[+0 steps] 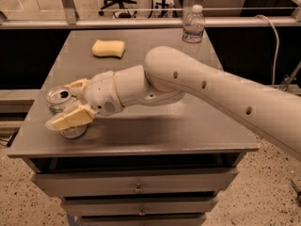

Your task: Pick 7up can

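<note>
While the 7up can stands upright near the front-left corner of the worktop, close to the left edge, the gripper sits around it. Its two fingers are apart, one on the side toward the front edge and one on the side toward the back edge. Whether either pad touches the can's wall cannot be told, because the near finger crosses in front of the body and hides most of it.

The can looks like thin aluminium: light, smooth, easy to dent, and liable to skid on the worktop if pushed from one side only. Its top seems to show a dark opening, so it may be partly empty and softer under pressure. The sensible hold is across the middle of the cylinder, with both pads meeting the wall squarely and with modest force.

A yellow sponge lies toward the back-left corner and a water bottle stands at the back edge, both well apart from the can.
</note>
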